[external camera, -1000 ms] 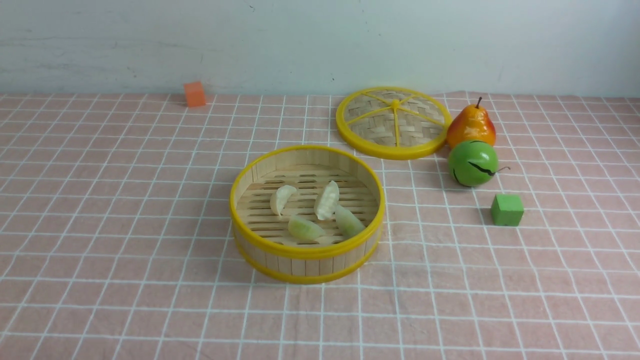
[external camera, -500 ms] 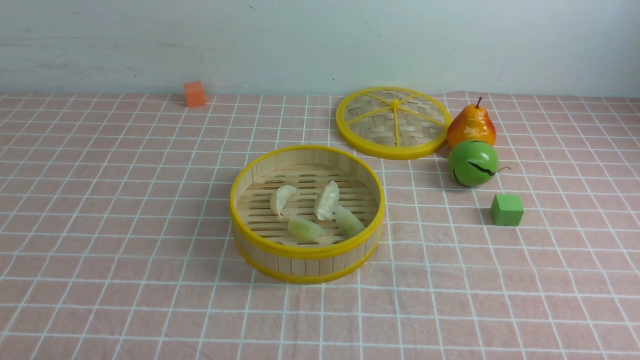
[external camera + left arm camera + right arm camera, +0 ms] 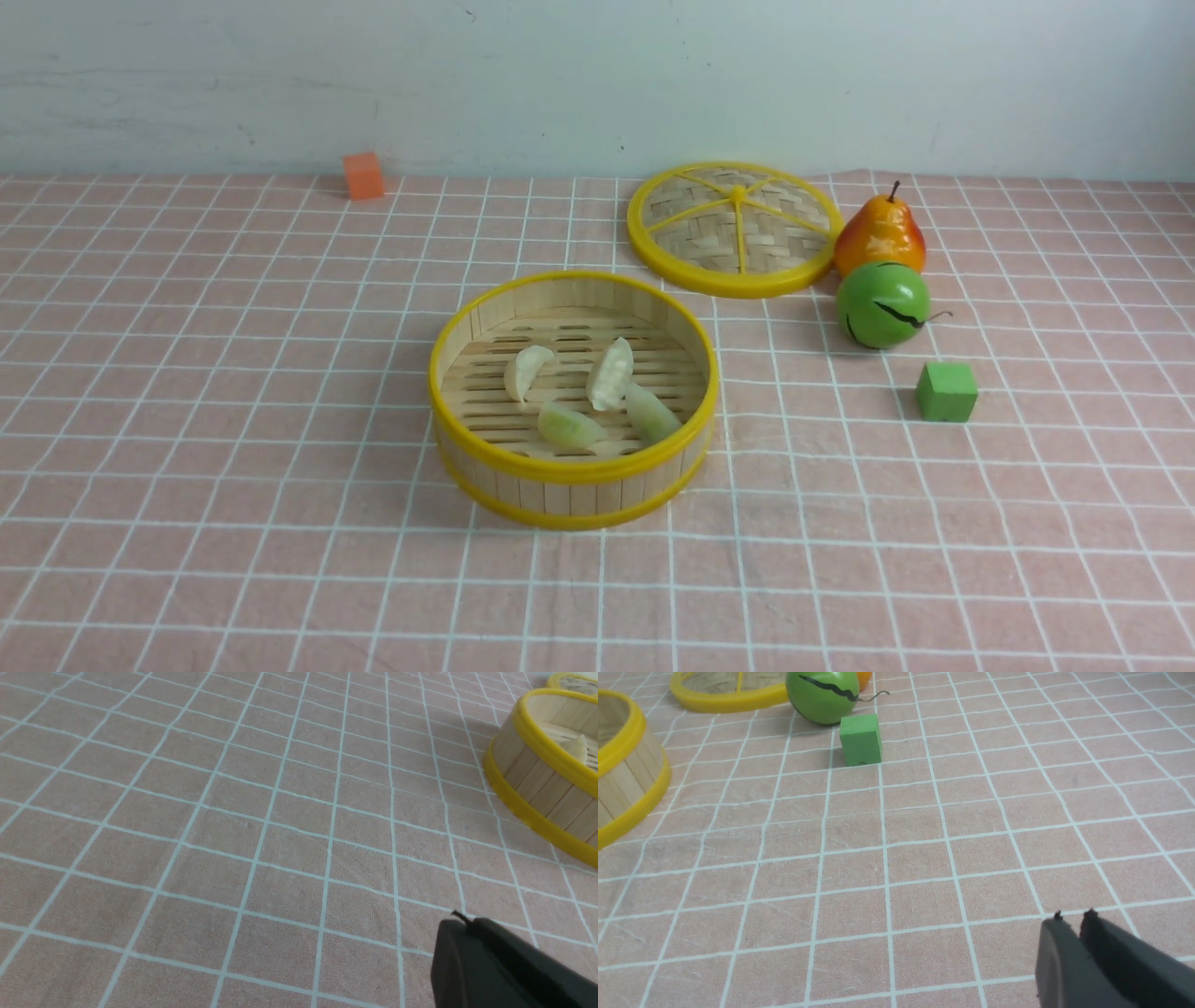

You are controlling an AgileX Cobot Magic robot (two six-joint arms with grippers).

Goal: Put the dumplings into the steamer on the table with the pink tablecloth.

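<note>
1. Resting inside the steamer (image 3: 573, 401), four dumplings (image 3: 588, 397) lie on its slatted floor near the middle of the table (image 3: 187, 523), which is covered by the pink tablecloth (image 3: 840, 560).
2. Judging by this, the task looks complete: no dumpling shows on the cloth outside the basket.
3. The left gripper (image 3: 460, 924) hangs low over bare cloth to the steamer's left, its jaws pressed together and empty.
4. The right gripper (image 3: 1071, 917) hovers over bare cloth on the steamer's other side, nearer the robot than the green cube (image 3: 860, 739); only a thin slit shows between its tips, and nothing is held.
5. Handling note: each dumpling looks small, light and soft, with a smooth, possibly slippery skin; a gentle pinch across the plump middle, not the thin pleated edge, seems the safest hold.
6. The lid (image 3: 734, 229), a pear (image 3: 879, 233) and a green ball (image 3: 883, 304) sit beyond the steamer to its right.
</note>
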